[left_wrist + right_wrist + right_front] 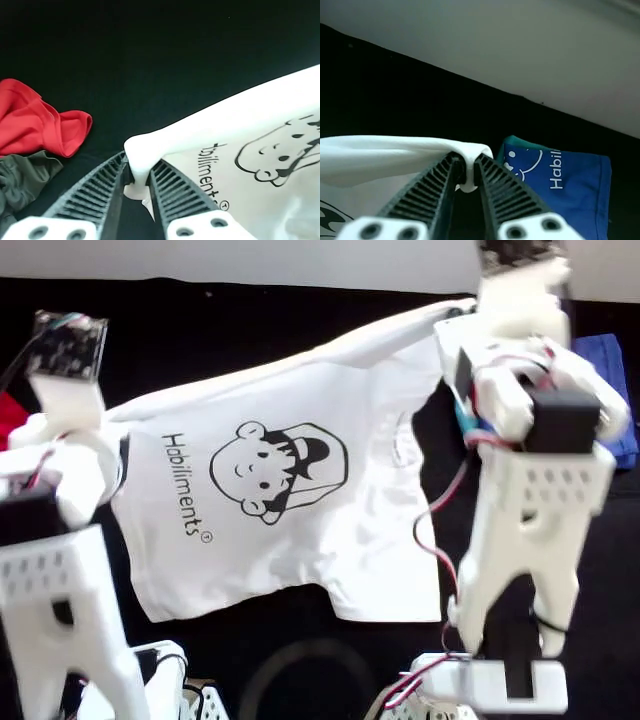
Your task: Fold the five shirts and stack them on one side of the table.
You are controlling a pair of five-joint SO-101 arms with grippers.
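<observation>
The left gripper (137,169) has its jaws clamped on one end of an edge of the white T-shirt (290,510), with a small tuft of cloth poking out behind the ribbed pads. The right gripper (466,170) is likewise closed on the far end of that edge, fabric bunched between its pads. Between the two pairs of jaws the edge runs taut and the body hangs spread below it, print facing the high camera. I judge that is the point of the hold: pinching both ends of one edge opens the garment so it can be laid flat for folding. The free edge below looks slack and uneven.

Beyond the left jaws and off to one side, on the black table (150,55), a crumpled red shirt (37,122) touches a dark green garment (22,182), both unfolded. Just past the right jaws sits a folded blue shirt (560,185), near the table's far edge and likely the start of the stack. The dark table under the span between the grippers seems room enough to lower the T-shirt, provided it lands off the blue one
</observation>
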